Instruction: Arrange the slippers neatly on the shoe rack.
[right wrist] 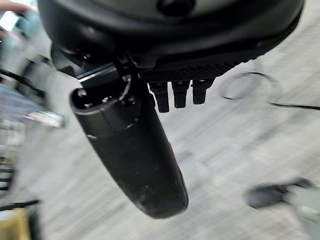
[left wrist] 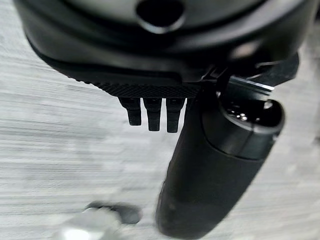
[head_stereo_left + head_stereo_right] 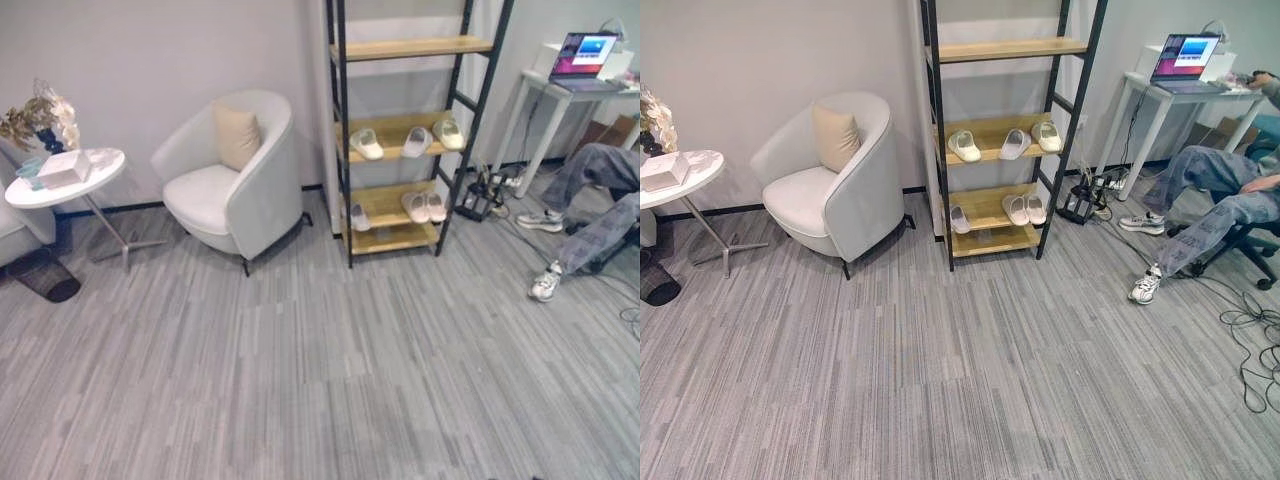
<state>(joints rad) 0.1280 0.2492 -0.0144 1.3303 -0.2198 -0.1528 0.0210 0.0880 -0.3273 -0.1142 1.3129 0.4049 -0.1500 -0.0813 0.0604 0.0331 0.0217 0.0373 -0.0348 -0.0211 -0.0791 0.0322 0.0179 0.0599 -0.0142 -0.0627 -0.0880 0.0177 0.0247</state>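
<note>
We see both hands empty over the floor, the left hand (image 2: 200, 165) and right hand (image 1: 135, 155) with fingers relaxed. The slippers (image 3: 367, 145) sit on the shoe rack (image 3: 345, 150), far from either hand.

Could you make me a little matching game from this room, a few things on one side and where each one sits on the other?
Things:
1. laptop
2. cushion
3. pair of slippers
4. tissue box

Places:
A. on the round side table
B. on the lower shelf of the shoe rack
C. on the white desk by the seated person
D. in the white armchair

Pairs: 1-C, 2-D, 3-B, 4-A
</note>
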